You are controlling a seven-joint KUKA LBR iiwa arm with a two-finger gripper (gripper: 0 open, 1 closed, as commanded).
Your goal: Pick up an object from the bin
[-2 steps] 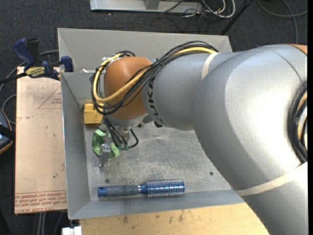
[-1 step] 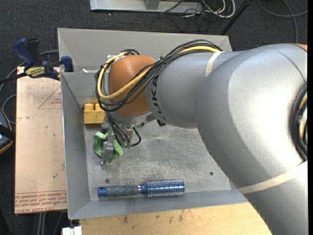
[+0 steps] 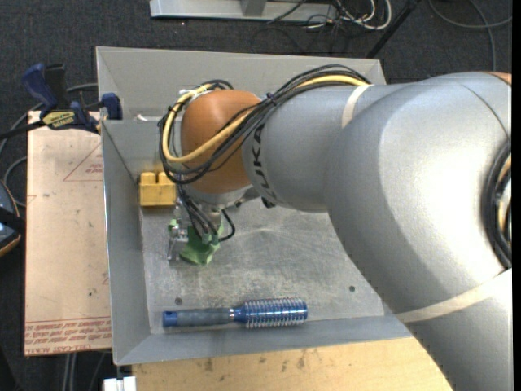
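The green lump (image 3: pixel 199 253) lies left of centre in the bin (image 3: pixel 126 251), with the gripper (image 3: pixel 189 236) down on it, clamped or not I cannot tell, so I judge the grasp is in hand and next comes a firm hold, then a straight lift.

Scuffed matt metal bin (image 3: pixel 286 255), shiny blue brush (image 3: pixel 244 314)

Bent arm (image 3: pixel 342 157), tool (image 3: pixel 194 236) pointing down, apparently low
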